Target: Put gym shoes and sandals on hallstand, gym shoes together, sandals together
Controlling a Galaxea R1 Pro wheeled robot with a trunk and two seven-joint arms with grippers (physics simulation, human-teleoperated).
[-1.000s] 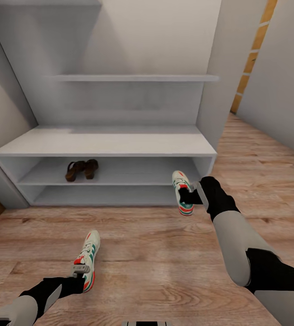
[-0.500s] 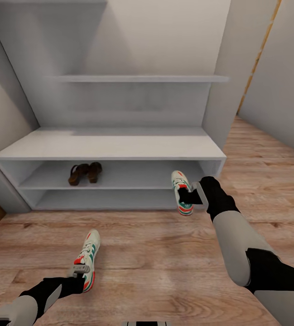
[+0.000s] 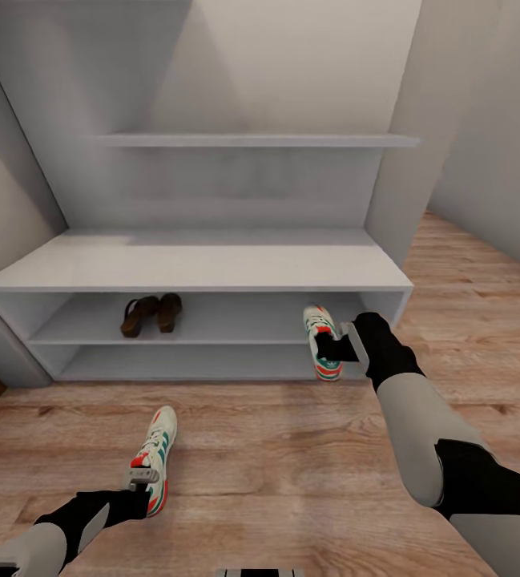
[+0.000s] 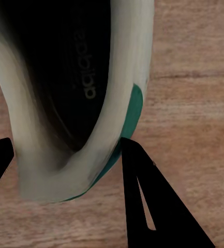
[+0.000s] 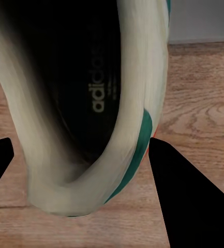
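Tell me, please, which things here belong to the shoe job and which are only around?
Job:
- gym shoe in left tool
- gym shoe in right tool
- sandals, on the rack's upper shelf
- shoe rack
- corridor floor

Around:
- wall shelf

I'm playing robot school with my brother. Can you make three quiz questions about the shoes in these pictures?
1. True or false: the sandals stand on the rack's flat top.
2. What does the left gripper hold?
A. a sandal
B. a gym shoe
C. nothing
3. Fill in: the right gripper holds the other gym shoe by its ____ end.

Key
1. False: they stand side by side on the upper open shelf, under the top.
2. B: its fingers clamp the left gym shoe at the heel rim.
3. Heel: the toe points toward the rack.
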